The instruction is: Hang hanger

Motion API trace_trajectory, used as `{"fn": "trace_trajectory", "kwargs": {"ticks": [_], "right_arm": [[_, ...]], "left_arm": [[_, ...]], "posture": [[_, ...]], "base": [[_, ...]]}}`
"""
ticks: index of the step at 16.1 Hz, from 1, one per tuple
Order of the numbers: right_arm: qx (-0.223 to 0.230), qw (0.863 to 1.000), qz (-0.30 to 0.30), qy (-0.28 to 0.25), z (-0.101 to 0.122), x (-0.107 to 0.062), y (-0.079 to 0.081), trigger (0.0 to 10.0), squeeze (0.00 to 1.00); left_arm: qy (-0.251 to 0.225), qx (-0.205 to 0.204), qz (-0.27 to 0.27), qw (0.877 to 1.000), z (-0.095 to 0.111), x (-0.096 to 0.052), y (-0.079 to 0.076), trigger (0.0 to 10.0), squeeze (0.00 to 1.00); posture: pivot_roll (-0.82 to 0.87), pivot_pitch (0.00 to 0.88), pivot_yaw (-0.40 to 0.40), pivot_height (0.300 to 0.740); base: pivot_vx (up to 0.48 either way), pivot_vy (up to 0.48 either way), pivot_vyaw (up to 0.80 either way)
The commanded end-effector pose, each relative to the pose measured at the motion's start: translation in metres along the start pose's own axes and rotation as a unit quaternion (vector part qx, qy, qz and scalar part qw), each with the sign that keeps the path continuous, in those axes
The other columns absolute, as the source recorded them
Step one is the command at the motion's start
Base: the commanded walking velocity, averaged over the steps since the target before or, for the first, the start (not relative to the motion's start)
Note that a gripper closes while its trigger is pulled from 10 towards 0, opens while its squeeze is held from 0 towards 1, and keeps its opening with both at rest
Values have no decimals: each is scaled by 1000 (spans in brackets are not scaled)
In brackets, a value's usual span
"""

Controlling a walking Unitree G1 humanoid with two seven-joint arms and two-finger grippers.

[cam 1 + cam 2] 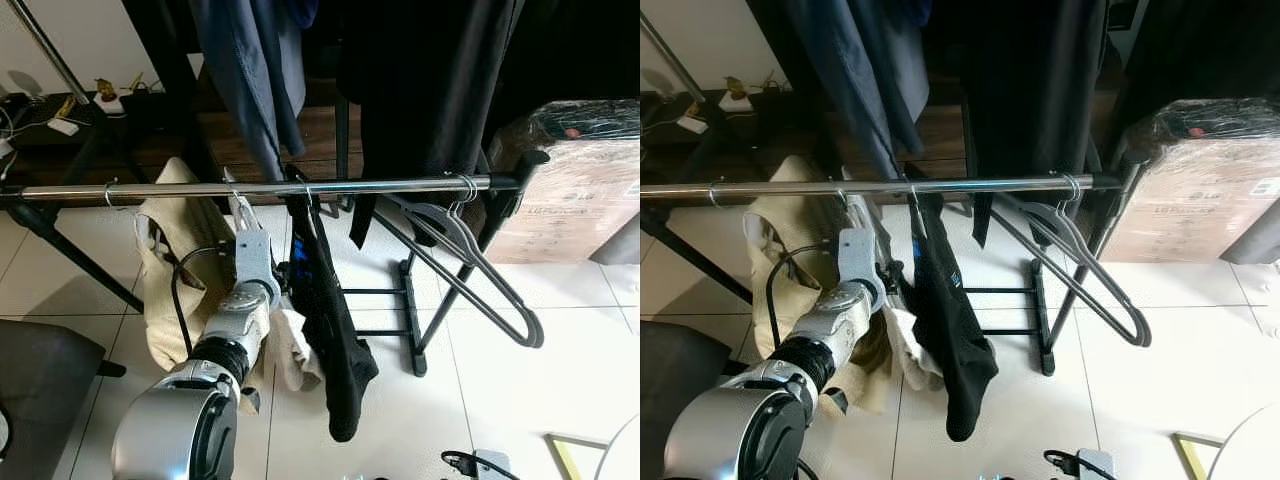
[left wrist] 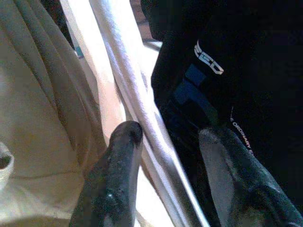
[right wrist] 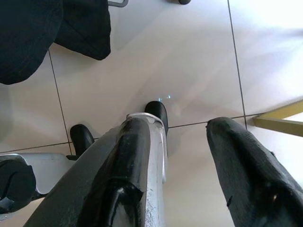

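Left eye view: lower left of the frame, the silver left arm rises from the shoulder toward the rail. The left gripper (image 1: 237,203) sits just under the chrome rail (image 1: 250,189), left of centre, at the hook of a hanger (image 1: 228,183) carrying a cream garment (image 1: 175,290). In the left wrist view its fingers (image 2: 118,175) are spread, a pale bar of that hanger running up between them; whether either finger touches it, cannot tell. Cream cloth lies to one side, a black printed shirt (image 2: 222,71) to the other.

Right gripper (image 3: 182,156): hangs idle over the white tiled floor (image 3: 189,61), fingers apart, holding nothing.

Mid-frame: the black shirt hangs limp from the rail at centre. Further right, an empty grey hanger (image 1: 470,260) hooks near the rail's right end, tilted, its shoulders pointing to the lower right. Behind, dark clothes fill the upper frame; a wrapped cardboard box (image 1: 570,180) stands at right.

Handling, as judgement: the hanger frame looks stiff, thin and smooth, likely slippery under rubber pads; the garment adds soft, swinging weight. Best hold is the neck just below the hook, where the load balances and cloth stays clear. The hook seems over the rail already, though seating is hard to confirm.
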State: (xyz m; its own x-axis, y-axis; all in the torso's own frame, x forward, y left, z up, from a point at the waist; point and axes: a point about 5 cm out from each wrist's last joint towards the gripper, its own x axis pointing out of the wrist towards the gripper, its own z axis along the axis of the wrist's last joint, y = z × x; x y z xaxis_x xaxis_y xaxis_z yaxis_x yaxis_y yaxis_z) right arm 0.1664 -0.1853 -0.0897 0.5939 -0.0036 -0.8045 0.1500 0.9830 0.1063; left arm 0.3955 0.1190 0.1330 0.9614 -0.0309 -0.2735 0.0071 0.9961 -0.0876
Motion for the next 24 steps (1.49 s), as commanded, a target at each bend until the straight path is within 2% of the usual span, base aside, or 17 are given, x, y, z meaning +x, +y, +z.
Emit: {"fn": "trace_trajectory", "kwargs": {"ticks": [1, 13, 18, 20, 22, 24], "right_arm": [[22, 992, 5, 122, -69, -17, 7, 10000, 0], [24, 992, 8, 121, -68, -17, 7, 10000, 0], [22, 993, 8, 119, -64, -15, 8, 10000, 0], [21, 993, 8, 115, -60, -14, 8, 10000, 0], [20, 994, 7, 111, -57, -13, 9, 10000, 0], [17, 994, 7, 107, -52, -11, 9, 10000, 0]], "left_arm": [[-1, -5, 10, 1000, 1, 0, 2, 0, 0], [15, -8, 58, 998, -4, 0, 11, 0, 0], [7, -5, 66, 998, -2, -1, 16, 0, 0], [-14, -6, 62, 998, 4, -1, 20, 0, 0], [-50, 13, 46, 998, 12, -1, 22, 0, 0], [-87, 50, 19, 995, 13, -5, 22, 0, 0]], "posture": [[-211, 308, 72, 740], [-219, 306, 69, 740], [-208, 286, 73, 740], [-203, 270, 76, 740], [-193, 251, 77, 740], [-182, 217, 78, 740]], "base": [[0, 0, 0], [0, 0, 0], [0, 0, 0], [0, 0, 0], [0, 0, 0], [0, 0, 0]]}}
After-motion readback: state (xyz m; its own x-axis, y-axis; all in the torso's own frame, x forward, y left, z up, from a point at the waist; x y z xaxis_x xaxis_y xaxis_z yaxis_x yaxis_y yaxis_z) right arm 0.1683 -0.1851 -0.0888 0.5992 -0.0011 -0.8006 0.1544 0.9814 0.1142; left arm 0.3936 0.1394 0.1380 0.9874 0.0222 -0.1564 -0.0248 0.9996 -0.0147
